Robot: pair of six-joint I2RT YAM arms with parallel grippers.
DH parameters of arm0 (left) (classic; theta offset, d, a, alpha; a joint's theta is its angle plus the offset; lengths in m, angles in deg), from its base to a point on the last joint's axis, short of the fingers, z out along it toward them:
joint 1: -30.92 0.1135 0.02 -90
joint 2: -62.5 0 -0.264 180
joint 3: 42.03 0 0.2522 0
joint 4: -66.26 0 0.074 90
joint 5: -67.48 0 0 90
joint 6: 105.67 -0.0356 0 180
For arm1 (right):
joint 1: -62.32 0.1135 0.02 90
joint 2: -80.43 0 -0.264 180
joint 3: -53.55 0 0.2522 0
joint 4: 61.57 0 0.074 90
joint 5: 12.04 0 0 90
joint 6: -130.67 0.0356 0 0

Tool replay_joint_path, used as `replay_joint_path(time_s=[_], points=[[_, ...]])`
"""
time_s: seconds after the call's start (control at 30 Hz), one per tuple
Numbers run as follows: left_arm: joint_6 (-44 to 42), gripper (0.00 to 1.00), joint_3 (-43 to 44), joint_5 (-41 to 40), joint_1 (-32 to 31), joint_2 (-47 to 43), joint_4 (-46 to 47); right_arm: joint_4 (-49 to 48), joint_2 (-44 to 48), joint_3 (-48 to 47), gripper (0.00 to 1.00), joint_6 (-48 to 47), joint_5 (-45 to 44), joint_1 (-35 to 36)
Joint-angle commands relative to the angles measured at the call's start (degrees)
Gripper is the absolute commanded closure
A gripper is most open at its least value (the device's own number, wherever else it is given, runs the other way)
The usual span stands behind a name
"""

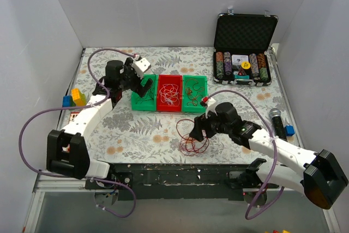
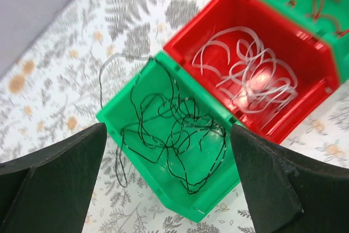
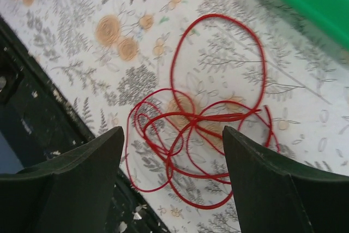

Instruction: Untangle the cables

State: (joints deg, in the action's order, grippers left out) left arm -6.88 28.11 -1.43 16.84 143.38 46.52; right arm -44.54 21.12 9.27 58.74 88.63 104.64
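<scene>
A red cable [image 1: 192, 137] lies in loose loops on the table near the front edge; it also shows in the right wrist view [image 3: 202, 129]. My right gripper [image 1: 197, 129] hovers over it, open and empty. A dark cable [image 2: 174, 129] lies in the left green bin [image 2: 218, 178], one loop hanging over its wall onto the table. A whitish cable [image 2: 251, 75] lies in the red bin [image 2: 185, 42]. Red and dark strands lie in the right green bin [image 1: 194, 92]. My left gripper [image 1: 143, 87] is open and empty above the left green bin [image 1: 143, 101].
An open black case of poker chips [image 1: 242, 69] stands at the back right. Coloured blocks [image 1: 73, 98] lie at the left edge. A black microphone [image 1: 277, 119] and a blue block [image 1: 289, 130] lie at the right. The table's dark front edge [image 3: 32, 107] is close to the red cable.
</scene>
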Motion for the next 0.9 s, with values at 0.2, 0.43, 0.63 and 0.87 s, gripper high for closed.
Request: replay_joint_path(time_s=[0.2, 0.43, 0.63, 0.87], points=[[3.42, 0.02, 4.27, 15.37, -0.41, -13.81, -9.75, 2.00, -11.69, -6.21, 0.31, -7.78, 7.61, 2.94], [-4.48, 0.02, -0.39, 20.41, -7.34, -18.39, -13.35, 1.04, -15.23, -8.15, 0.73, -7.52, 7.16, 3.20], [-7.49, 0.02, -4.43, 20.40, -16.14, -16.38, -12.31, 0.68, -6.36, -9.73, 0.99, -7.34, 7.16, 3.73], [-1.86, 0.02, -2.60, 26.46, -19.48, -11.28, -8.97, 2.53, 1.20, -11.92, 0.99, -6.29, 7.61, 3.82]])
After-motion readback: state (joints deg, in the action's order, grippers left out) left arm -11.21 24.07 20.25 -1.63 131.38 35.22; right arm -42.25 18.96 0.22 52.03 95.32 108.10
